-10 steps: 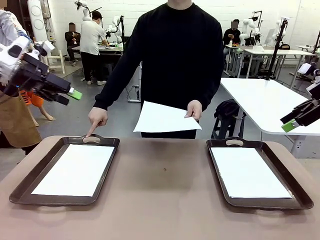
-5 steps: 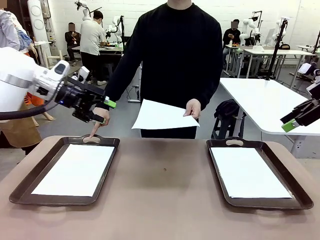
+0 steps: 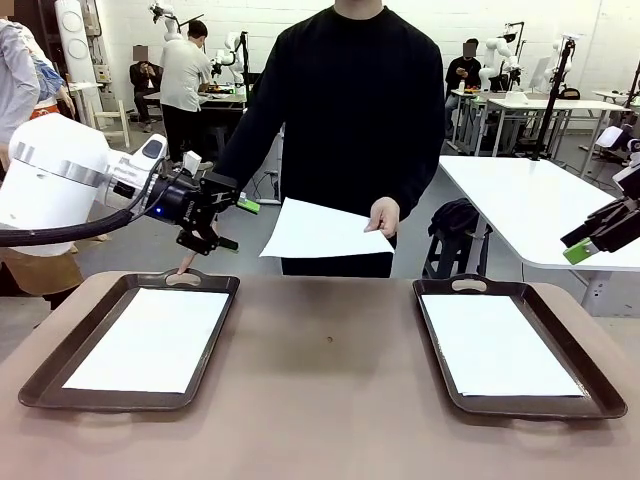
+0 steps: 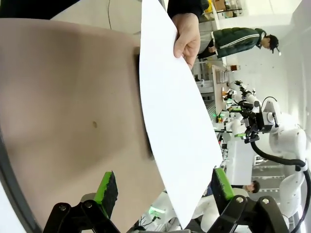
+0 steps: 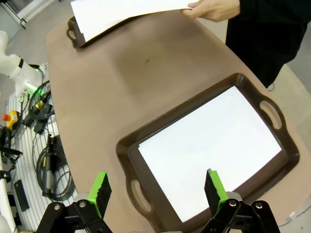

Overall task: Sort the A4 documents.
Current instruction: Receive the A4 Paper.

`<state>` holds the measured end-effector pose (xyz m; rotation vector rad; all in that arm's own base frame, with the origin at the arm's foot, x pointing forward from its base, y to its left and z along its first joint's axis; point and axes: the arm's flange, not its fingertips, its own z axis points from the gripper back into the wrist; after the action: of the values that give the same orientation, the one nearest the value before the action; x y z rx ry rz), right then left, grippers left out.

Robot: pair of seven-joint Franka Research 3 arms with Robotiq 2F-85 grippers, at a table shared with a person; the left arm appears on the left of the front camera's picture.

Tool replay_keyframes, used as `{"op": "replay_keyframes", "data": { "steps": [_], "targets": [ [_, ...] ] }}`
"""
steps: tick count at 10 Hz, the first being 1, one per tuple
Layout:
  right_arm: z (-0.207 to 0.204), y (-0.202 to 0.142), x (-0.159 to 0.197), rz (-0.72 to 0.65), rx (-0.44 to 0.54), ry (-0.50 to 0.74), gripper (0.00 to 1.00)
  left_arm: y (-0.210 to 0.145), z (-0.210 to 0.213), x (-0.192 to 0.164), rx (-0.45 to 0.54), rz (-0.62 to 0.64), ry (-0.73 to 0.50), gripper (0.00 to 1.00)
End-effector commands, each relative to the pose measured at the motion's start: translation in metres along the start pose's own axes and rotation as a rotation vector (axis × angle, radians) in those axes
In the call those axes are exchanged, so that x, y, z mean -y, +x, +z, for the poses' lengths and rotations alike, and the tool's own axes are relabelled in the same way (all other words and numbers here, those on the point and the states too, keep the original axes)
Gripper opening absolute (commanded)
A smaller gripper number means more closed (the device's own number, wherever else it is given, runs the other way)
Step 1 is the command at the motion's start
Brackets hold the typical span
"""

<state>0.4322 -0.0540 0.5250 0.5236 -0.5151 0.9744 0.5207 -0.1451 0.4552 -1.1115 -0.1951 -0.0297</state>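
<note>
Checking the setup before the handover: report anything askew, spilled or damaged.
Nothing stands out. One A4 sheet lies flat in the left tray, another in the right tray. The person holds a third sheet in the air, intact, with the open left gripper near its edge.

We see plain white sheets point(image 3: 148, 338) point(image 3: 497, 343) in dark brown trays point(image 3: 60, 388) point(image 3: 597, 392) on a light brown tabletop point(image 3: 330, 400). The held sheet point(image 3: 320, 230) is white. The person's sweater point(image 3: 350, 100) is black. Gripper pads point(image 5: 101, 187) are green.
</note>
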Motion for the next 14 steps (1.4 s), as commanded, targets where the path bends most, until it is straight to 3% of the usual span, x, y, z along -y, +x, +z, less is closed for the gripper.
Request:
{"op": "replay_keyframes", "data": {
  "steps": [1, 7, 12, 14],
  "targets": [
    [-0.001, 0.000, 0.000, 0.000, -0.003, -0.010, 1.00, 0.010, -0.021, -0.001, -0.033, 0.058, -0.046, 1.00],
    [-0.001, 0.000, 0.000, 0.000, -0.003, -0.010, 1.00, 0.040, -0.053, -0.019, -0.028, 0.126, -0.153, 1.00],
    [-0.001, 0.000, 0.000, 0.000, -0.003, -0.010, 1.00, 0.041, -0.063, -0.025, -0.135, 0.166, -0.295, 1.00],
    [-0.001, 0.000, 0.000, 0.000, -0.003, -0.010, 1.00, 0.040, -0.064, -0.024, -0.145, 0.166, -0.328, 0.80]
  ]
}}
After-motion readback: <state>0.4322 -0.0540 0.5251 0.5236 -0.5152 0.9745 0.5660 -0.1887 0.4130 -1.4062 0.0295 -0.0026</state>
